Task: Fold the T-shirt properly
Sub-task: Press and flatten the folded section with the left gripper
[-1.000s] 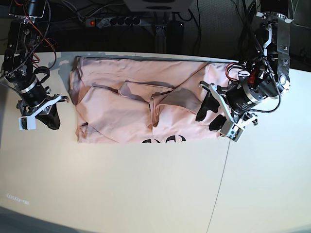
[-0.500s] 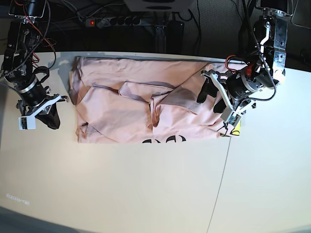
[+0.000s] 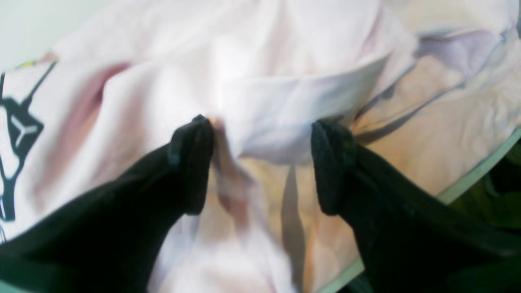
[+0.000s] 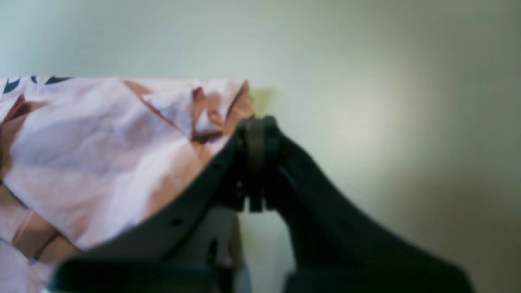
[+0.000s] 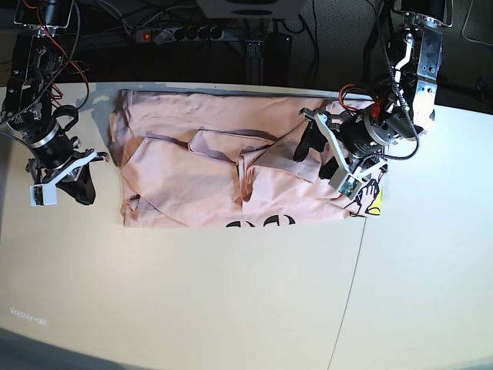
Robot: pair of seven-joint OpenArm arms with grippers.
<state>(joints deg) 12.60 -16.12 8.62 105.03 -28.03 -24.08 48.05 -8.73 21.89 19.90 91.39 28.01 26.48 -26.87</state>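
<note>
The pale pink T-shirt (image 5: pixel 208 173) lies crumpled across the back of the table, with black lettering (image 5: pixel 260 223) at its front edge and a yellow graphic corner (image 5: pixel 373 202) at the right. My left gripper (image 5: pixel 316 156) is open over the shirt's right part. In the left wrist view (image 3: pixel 262 162) its black fingers (image 3: pixel 191 162) straddle a raised fold of the shirt (image 3: pixel 276 118), and black print (image 3: pixel 16 130) shows at the left. My right gripper (image 5: pixel 81 189) is shut and empty above the table beside the shirt's left edge; it also shows in the right wrist view (image 4: pixel 256 162) next to a shirt corner (image 4: pixel 101 154).
A power strip (image 5: pixel 177 33) and cables lie behind the table's back edge. A seam (image 5: pixel 350 285) runs across the white table (image 5: pixel 192 293) at the right. The table's back edge (image 3: pixel 468 183) is close to the left gripper.
My left gripper has moved left and back over the shirt, from its right edge toward the fold, staying open. The right arm has not moved.
</note>
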